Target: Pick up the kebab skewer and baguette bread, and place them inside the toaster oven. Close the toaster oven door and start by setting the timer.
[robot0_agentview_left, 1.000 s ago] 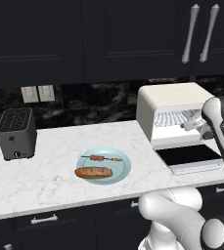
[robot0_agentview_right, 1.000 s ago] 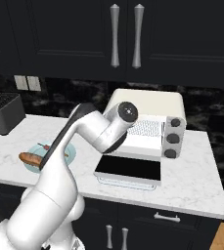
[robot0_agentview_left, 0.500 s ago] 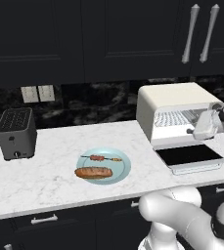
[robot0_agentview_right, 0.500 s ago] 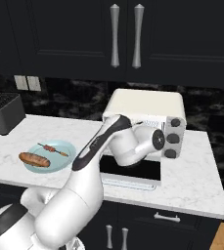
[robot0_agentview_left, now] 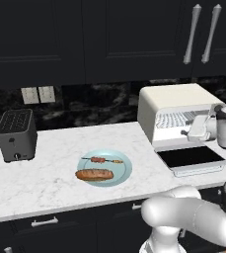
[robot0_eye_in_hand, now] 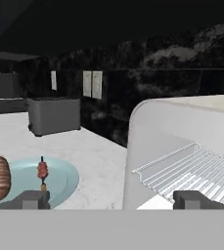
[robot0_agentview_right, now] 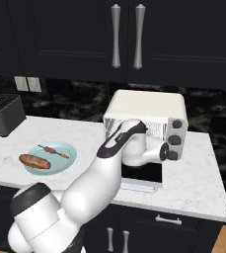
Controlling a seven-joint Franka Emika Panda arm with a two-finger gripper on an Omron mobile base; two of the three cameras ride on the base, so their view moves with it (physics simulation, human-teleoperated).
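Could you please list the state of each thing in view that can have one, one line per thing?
toaster oven door: open, folded down flat in front of the oven.
toaster oven: wire rack bare, no food inside.
kebab skewer: lying on the plate, not held.
baguette bread: lying on the plate beside the skewer.
plate: holding both foods.
gripper: jaws open, holding nothing.

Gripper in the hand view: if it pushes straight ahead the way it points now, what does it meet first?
Probably the toaster oven: its cream left wall edge sits dead ahead between the open gripper tips, wire rack to one side, the plate to the other. Depth is unclear, so treat that as likely.
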